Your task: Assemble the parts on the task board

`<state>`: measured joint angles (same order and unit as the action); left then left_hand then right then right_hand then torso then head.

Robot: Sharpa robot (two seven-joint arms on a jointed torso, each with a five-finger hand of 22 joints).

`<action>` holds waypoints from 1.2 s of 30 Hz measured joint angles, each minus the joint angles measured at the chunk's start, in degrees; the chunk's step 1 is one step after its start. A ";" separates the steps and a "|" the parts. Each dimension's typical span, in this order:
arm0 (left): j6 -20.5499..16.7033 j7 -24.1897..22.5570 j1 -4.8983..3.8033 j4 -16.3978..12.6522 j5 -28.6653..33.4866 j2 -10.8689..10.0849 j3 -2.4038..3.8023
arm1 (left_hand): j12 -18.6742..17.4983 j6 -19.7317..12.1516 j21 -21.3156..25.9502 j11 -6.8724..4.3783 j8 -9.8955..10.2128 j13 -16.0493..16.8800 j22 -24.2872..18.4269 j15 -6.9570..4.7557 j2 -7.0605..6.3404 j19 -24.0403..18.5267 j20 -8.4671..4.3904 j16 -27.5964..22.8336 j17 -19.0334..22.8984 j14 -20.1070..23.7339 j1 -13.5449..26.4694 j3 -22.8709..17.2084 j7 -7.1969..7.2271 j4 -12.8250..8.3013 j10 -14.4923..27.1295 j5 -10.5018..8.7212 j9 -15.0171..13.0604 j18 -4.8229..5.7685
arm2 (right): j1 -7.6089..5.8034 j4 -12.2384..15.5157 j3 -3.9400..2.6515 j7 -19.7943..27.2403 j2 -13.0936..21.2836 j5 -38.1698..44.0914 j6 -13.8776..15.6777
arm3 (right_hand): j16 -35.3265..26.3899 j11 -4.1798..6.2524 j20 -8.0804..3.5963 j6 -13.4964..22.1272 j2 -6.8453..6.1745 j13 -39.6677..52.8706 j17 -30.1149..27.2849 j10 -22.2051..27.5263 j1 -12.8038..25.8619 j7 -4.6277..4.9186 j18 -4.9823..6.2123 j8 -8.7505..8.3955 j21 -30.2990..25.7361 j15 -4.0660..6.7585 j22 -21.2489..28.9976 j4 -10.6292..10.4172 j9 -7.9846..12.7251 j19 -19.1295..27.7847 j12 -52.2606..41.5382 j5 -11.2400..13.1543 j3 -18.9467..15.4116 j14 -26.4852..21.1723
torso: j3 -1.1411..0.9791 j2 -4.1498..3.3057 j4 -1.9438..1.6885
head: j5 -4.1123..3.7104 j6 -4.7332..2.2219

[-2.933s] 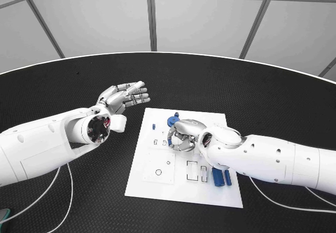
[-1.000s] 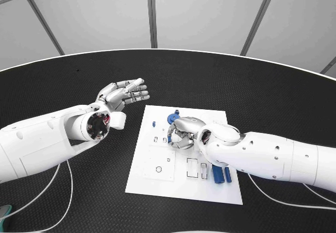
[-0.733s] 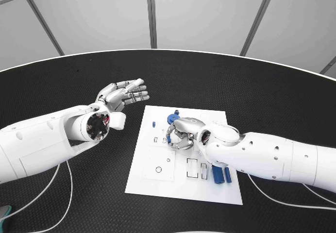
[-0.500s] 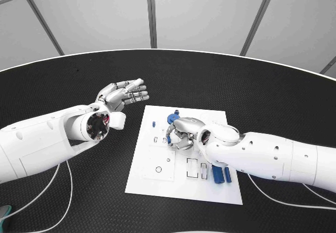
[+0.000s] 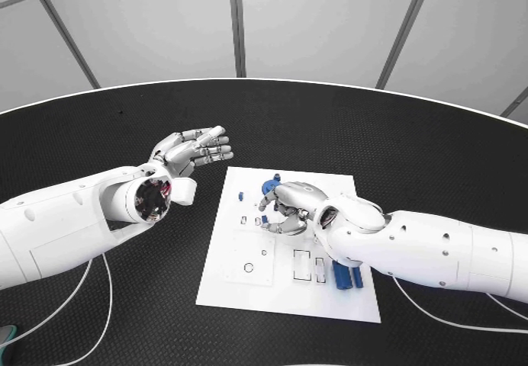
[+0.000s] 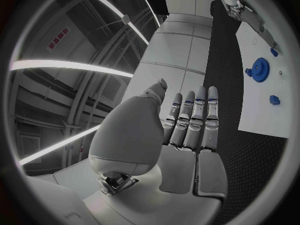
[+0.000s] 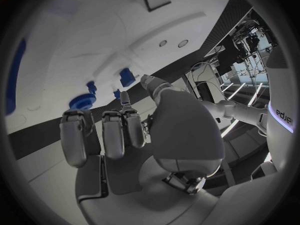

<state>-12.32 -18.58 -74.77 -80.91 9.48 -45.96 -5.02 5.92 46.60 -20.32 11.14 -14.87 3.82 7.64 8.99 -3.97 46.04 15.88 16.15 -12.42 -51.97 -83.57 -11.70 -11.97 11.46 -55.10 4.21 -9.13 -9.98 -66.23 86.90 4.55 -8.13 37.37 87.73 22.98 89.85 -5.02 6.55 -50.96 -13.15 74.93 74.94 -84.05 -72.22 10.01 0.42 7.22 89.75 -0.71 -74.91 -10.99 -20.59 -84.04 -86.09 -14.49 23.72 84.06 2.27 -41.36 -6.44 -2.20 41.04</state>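
The right robot hand (image 5: 288, 208) curls low over the white board (image 5: 288, 297) beside the blue gear (image 5: 271, 187); whether it pinches anything, I cannot tell. The left robot hand (image 5: 196, 151) hovers spread. Best lift the right hand clear, unhurried.

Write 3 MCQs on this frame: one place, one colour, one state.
1. Where do the two long blue parts lie?
A. On the task board's near edge by the right arm
B. On the black table beyond the board
C. In the left hand

2. What colour is the gear-shaped part?
A. Grey
B. Blue
C. White

3. How is the left hand?
A. Gripping a part
B. Pressed on the board
C. Raised, fingers apart, holding nothing

Key: A, they lie on the task board beside the forearm; B, blue in the head view; C, the palm is bare over the table.
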 measured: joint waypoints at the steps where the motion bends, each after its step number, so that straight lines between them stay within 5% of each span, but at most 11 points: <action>1: 0.28 0.47 0.00 0.16 -0.54 0.03 0.00 | -0.22 0.09 -0.30 0.06 0.00 0.00 0.02 -0.14 0.00 0.26 -0.16 0.28 -0.18 -0.61 0.00 -0.10 -0.09 0.09 -0.29 0.00 0.03 -0.04 | -0.03 0.85 -0.01 1.16 0.71 -0.62 1.36 | 0.00 0.00 0.00 0.00 0.00 0.00 0.00 0.00 0.00 0.00 0.00 0.00 0.00 0.00 0.00 0.07 0.00 0.00 0.08 0.00 -0.14 0.00 | 0.00 0.04 0.02 | -0.01 -0.05; 7: 3.96 5.87 0.01 1.47 -6.47 0.21 -0.01 | 0.78 2.95 -3.22 -1.46 -0.58 0.50 1.13 -2.06 -0.61 4.14 -1.73 3.86 -2.22 -6.39 0.61 -1.05 -0.46 0.71 -5.14 0.00 -0.24 -0.26 | -1.47 6.00 -0.05 10.76 6.36 -11.02 8.96 | -1.06 0.00 0.00 -0.87 0.01 -0.01 0.00 0.00 -0.02 -0.19 0.00 0.26 -0.14 0.00 0.00 0.00 -0.27 0.00 2.09 -0.24 -0.32 0.00 | -0.04 0.53 0.35 | 0.04 -0.69; 10: 6.12 9.61 0.01 2.22 -10.60 0.24 -0.01 | 3.45 6.52 -9.14 -4.23 -2.55 1.93 3.89 -5.62 -1.90 11.05 -5.16 12.97 -7.36 -17.09 1.90 -2.35 1.20 2.02 -12.02 0.00 -1.57 -0.27 | -2.49 7.92 -0.05 14.45 9.35 -18.40 9.99 | -2.85 0.30 0.00 -1.60 0.40 -0.01 -0.01 0.79 -0.40 -0.51 0.00 0.89 -2.06 0.00 0.00 -0.23 -0.48 0.00 4.33 -0.55 -0.54 0.00 | -0.14 0.84 0.53 | 0.00 -0.93; 13: 8.16 14.44 -0.01 2.85 -15.32 0.22 0.00 | 5.71 7.61 -16.14 -6.16 -3.70 4.10 7.63 -7.90 -3.06 15.62 -8.35 25.10 -15.34 -22.19 3.28 -3.20 2.27 4.19 -16.04 0.00 -3.26 -0.27 | -3.50 9.64 -0.04 16.96 13.01 -26.78 10.39 | -3.12 0.40 0.00 -2.10 0.40 -0.01 -0.01 0.89 -0.40 -0.78 0.00 1.34 -2.34 0.00 0.00 -0.33 -0.65 0.00 4.62 -0.99 -0.64 0.00 | -0.30 1.36 0.82 | -0.01 -1.08; 16: 10.13 19.52 -0.03 3.26 -19.75 0.40 0.01 | 9.95 7.32 -24.57 -7.16 -4.96 8.87 12.75 -9.07 -3.27 16.95 -9.96 42.78 -31.87 -24.16 5.04 -4.26 3.31 4.82 -17.61 0.00 -5.95 -0.27 | -4.12 10.16 -0.04 17.75 16.37 -33.33 10.82 | -3.12 0.39 0.00 -2.49 0.40 -0.01 -0.01 0.88 -0.40 -1.00 0.00 1.66 -2.34 0.19 0.00 -0.41 -0.81 0.00 4.62 -1.45 -0.73 -0.19 | -0.50 1.84 1.10 | 0.03 -1.14; 17: 10.86 21.17 -0.04 3.31 -21.17 0.48 0.02 | 11.85 7.14 -27.34 -7.50 -5.42 10.82 14.47 -9.32 -3.62 17.14 -10.33 49.94 -40.68 -26.59 5.39 -4.53 3.49 4.68 -17.91 0.00 -6.94 -0.27 | -4.25 10.15 -0.04 17.85 17.30 -34.96 10.96 | -3.12 0.39 0.00 -2.49 0.40 -0.01 -0.01 0.88 -0.40 -1.00 -0.01 1.67 -2.34 0.22 0.00 -0.41 -0.81 0.00 4.62 -1.59 -0.73 -0.22 | -0.55 1.97 1.18 | 0.05 -1.14; 20: 13.44 26.68 -0.08 3.30 -26.21 0.91 0.04 | 16.28 6.31 -33.11 -8.08 -5.77 15.14 18.31 -9.68 -3.17 18.05 -11.23 59.96 -53.57 -30.58 7.88 -4.53 4.10 4.68 -17.64 0.00 -8.71 -0.27 | -4.52 9.90 -0.04 17.91 20.02 -38.86 11.40 | -3.12 0.39 0.00 -2.48 0.40 -0.01 -0.01 0.88 -0.40 -1.00 0.00 1.66 -2.34 0.22 0.00 -0.56 -0.81 0.00 4.62 -1.59 -0.88 -0.22 | -0.76 2.39 1.44 | 0.11 -0.98; 22: 14.62 29.63 -0.10 3.25 -29.23 1.22 0.04 | 22.30 5.80 -42.24 -8.30 -7.20 20.58 30.34 -10.01 -2.90 22.41 -11.56 65.18 -60.73 -31.69 9.63 -4.45 4.60 4.75 -15.70 0.00 -10.84 1.15 | -4.58 9.77 -0.04 17.83 21.21 -39.93 11.58 | -3.12 0.39 0.00 -2.48 0.40 -0.01 -0.01 0.88 -0.40 -1.00 0.00 1.66 -2.34 0.42 0.00 -0.56 -0.87 0.00 4.62 -1.59 -0.87 -0.03 | -0.87 2.68 1.58 | 0.12 -0.88; 27: 17.42 37.63 -0.29 3.82 -37.45 3.22 0.07 | 35.76 5.08 -54.73 -9.10 -10.77 32.00 49.40 -10.30 -2.20 30.30 -12.21 70.20 -62.53 -31.98 13.85 -4.23 5.33 4.97 -12.56 0.00 -16.29 3.52 | -4.74 9.35 -0.04 17.31 23.46 -41.21 11.91 | -3.12 0.39 0.00 -2.48 0.40 -0.02 -0.01 0.88 -0.40 -1.00 -0.01 1.66 -2.34 0.42 0.01 -0.56 -0.86 0.00 4.62 -1.87 -0.87 -0.02 | -1.10 3.26 1.75 | 0.21 -0.44; 32: 20.27 45.15 -0.42 5.01 -43.45 6.24 0.07 | 48.10 3.97 -57.91 -9.41 -13.82 43.75 55.16 -10.72 -0.94 32.78 -12.62 71.24 -62.53 -31.96 17.77 -3.31 5.84 5.30 -12.98 0.00 -20.80 4.20 | -4.78 8.96 -0.02 16.83 23.77 -41.53 11.93 | -3.22 0.38 0.00 -2.48 0.39 -0.02 -0.02 0.87 -0.40 -1.00 0.00 1.86 -2.34 0.42 0.00 -0.56 -0.86 0.00 4.62 -2.03 -0.87 -0.02 | -1.26 3.70 1.84 | 0.29 -0.13; 36: 21.05 49.49 -0.46 6.01 -46.75 8.67 0.07 | 52.49 3.66 -58.70 -9.83 -15.92 47.85 56.82 -10.98 -0.88 33.51 -12.92 71.49 -62.53 -32.14 19.13 -1.78 6.15 5.30 -13.72 -0.26 -23.41 4.19 | -4.80 8.73 -0.02 16.39 23.72 -41.61 11.98 | -3.41 0.39 0.00 -2.48 0.39 -0.02 -0.02 0.87 -0.40 -1.00 -0.01 1.85 -2.34 0.42 0.01 -0.56 -0.86 0.00 4.62 -2.23 -0.87 -0.02 | -1.28 3.83 1.85 | 0.48 0.08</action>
<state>8.73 30.91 -75.24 -74.90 -37.27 -37.29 -4.96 58.40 50.26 -79.02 1.31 -30.79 51.67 64.46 -1.99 -4.84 79.55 2.96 87.65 -74.95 -84.12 -64.45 -13.48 -5.82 16.76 -68.81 3.95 -32.54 -5.80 -71.03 95.63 4.54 8.26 61.09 46.11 34.97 86.44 -4.63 6.55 -53.44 -12.76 74.91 74.91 -83.17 -72.62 9.01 0.42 9.07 87.41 -0.29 -74.90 -11.55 -21.45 -84.05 -81.47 -16.72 22.85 84.04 0.99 -37.52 -4.59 -1.72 41.12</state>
